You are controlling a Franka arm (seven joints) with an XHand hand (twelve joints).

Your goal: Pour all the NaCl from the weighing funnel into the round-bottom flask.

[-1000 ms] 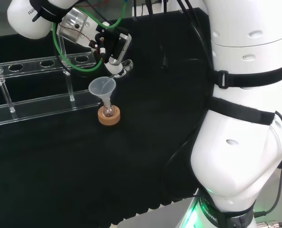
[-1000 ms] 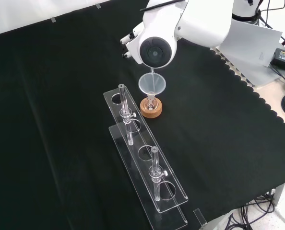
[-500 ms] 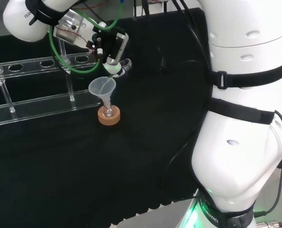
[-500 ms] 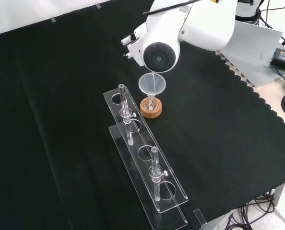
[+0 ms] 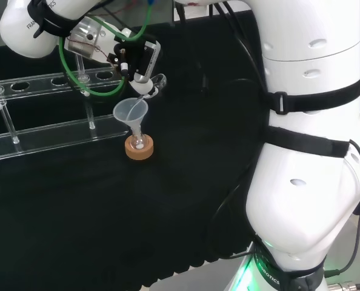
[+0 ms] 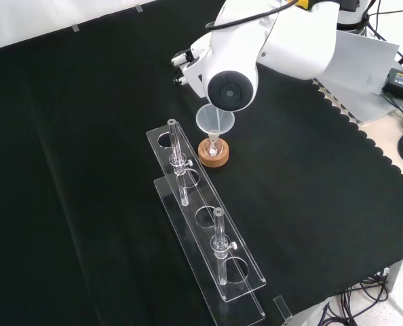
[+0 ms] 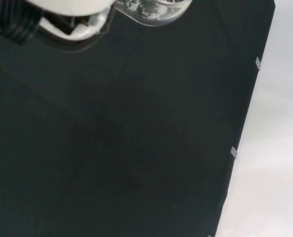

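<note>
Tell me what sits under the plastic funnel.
Its stem goes into a small round-bottom flask on a cork ring. A little white shows inside the flask. The funnel sits in the flask's neck.

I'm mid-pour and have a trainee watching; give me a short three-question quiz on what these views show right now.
1. True or false: the round-bottom flask sits on a cork ring.
2. What stands in the flask's neck? A) stopper B) plastic funnel C) thermometer
3. In the head view, the hand holds the weighing funnel tilted above the plastic funnel's ____.

Key: 1 true; 2 B; 3 mouth
</note>
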